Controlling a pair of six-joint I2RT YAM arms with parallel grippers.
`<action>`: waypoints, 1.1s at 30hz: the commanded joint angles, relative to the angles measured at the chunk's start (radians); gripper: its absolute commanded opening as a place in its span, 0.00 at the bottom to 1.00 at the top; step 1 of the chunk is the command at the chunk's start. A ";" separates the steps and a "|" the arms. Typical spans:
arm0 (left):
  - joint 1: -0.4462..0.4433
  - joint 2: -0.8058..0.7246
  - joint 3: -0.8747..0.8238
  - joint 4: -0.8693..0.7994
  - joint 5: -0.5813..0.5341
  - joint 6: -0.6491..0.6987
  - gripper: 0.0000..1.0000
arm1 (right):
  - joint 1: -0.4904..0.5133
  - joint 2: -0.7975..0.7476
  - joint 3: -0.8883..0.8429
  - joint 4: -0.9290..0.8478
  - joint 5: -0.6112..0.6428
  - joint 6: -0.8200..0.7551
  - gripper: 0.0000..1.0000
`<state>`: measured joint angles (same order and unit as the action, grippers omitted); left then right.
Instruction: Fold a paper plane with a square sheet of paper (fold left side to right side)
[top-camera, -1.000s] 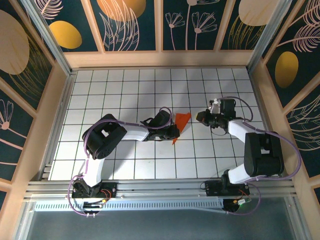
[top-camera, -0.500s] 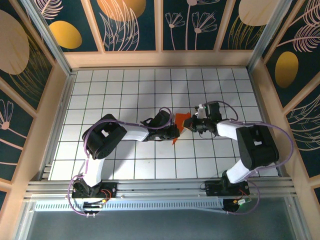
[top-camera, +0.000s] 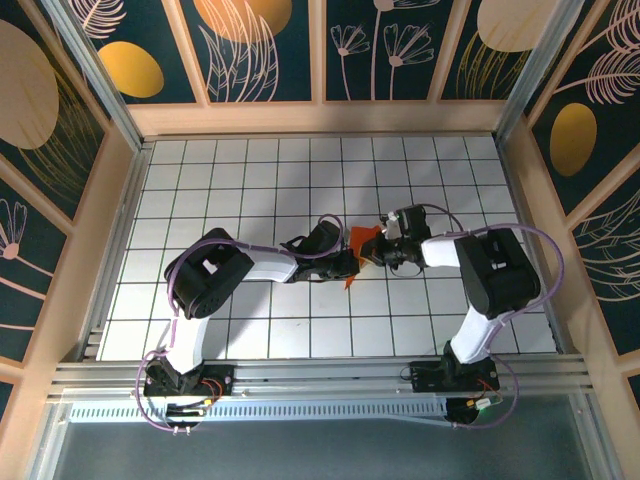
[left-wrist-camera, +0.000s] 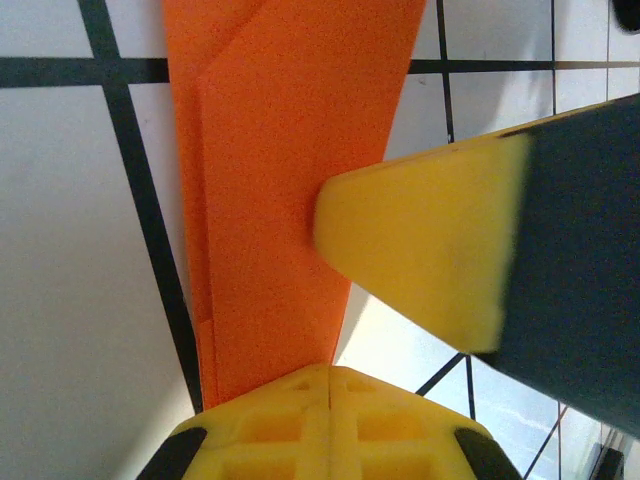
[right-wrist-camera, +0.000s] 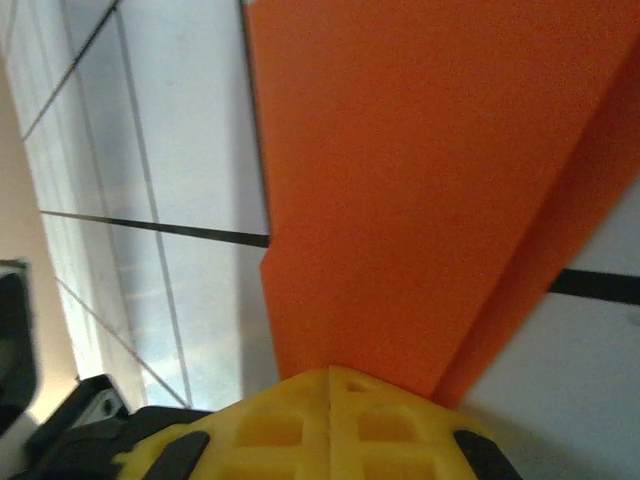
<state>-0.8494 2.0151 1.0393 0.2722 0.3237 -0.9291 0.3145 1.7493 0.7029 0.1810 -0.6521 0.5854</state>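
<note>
Paper plane: orange, creased, flat on the white-tiled worktop, lying between the two sets of jaws and under both tips. Its narrow point runs past the left jaws toward the arm bases. Left jaws: together, tip pressed on the plane's left side. Right jaws: together, yellow fingertip touching the plane's right edge, just ahead of the left jaws.
</note>
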 joint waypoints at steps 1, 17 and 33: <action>0.005 0.025 -0.041 -0.109 -0.053 -0.010 0.00 | 0.007 0.033 0.020 -0.040 0.051 -0.027 0.00; 0.036 -0.094 0.023 -0.070 0.095 -0.011 0.07 | 0.005 0.081 0.019 -0.107 0.094 -0.082 0.00; 0.010 -0.078 -0.013 -0.022 0.183 -0.049 0.05 | 0.006 0.102 0.032 -0.141 0.126 -0.107 0.00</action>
<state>-0.8333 1.9251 1.0203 0.2424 0.4896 -0.9665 0.3157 1.7794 0.7456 0.1158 -0.6556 0.5217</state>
